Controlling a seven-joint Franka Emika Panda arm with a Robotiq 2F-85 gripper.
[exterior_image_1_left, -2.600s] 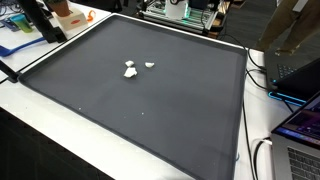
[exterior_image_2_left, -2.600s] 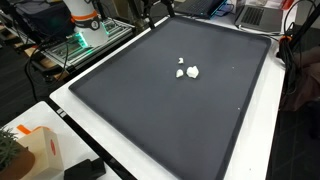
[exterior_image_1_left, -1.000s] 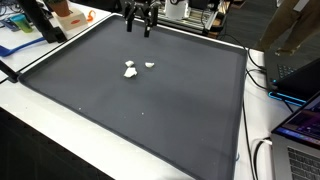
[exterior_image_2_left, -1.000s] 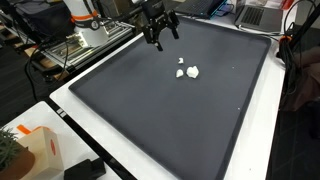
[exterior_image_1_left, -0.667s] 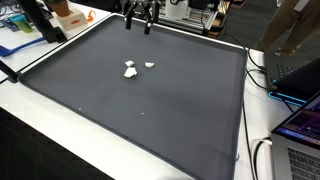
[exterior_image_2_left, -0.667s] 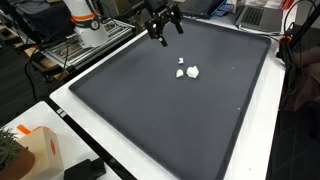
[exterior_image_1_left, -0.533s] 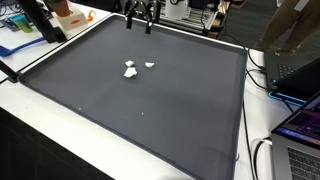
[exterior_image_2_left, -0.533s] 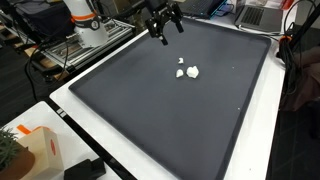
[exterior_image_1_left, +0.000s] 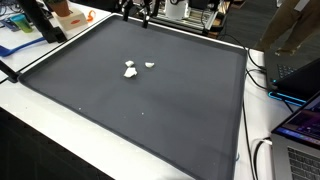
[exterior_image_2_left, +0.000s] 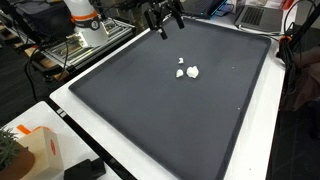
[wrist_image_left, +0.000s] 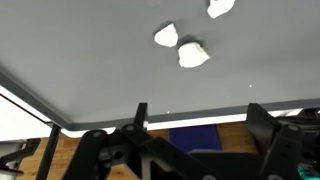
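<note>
**End effector open above the mat, white lumps lying apart from it**

The end effector (exterior_image_1_left: 136, 16) hangs above the mat on the desk. Its two fingers stand wide apart with nothing between them. Both exterior views show this (exterior_image_2_left: 168, 26). In the wrist view (wrist_image_left: 198, 112) the black fingers (wrist_image_left: 141, 112) rise from the bottom of the frame on either side of an empty gap.

A dark grey mat (exterior_image_1_left: 180, 110) covers nearly the whole white desk (exterior_image_2_left: 90, 125), leaving only a pale border around it. Three small white lumps (exterior_image_2_left: 193, 71) lie on the mat, a little nearer the edge closest to the robot's base than the opposite edge. Two of them lie just beside each other, and the third sits close by. In an exterior view they read as three separate pieces. The wrist view shows all three (wrist_image_left: 193, 54) near the top of the frame, on the mat (wrist_image_left: 80, 50). They are well apart from the fingers, and the end effector touches none of them.

The edge of the mat runs as a dark band just below the fingertips in the wrist view. Past another edge of the desk stands an open laptop (exterior_image_1_left: 300, 135). A cream box (exterior_image_2_left: 42, 150) rests near one corner.
</note>
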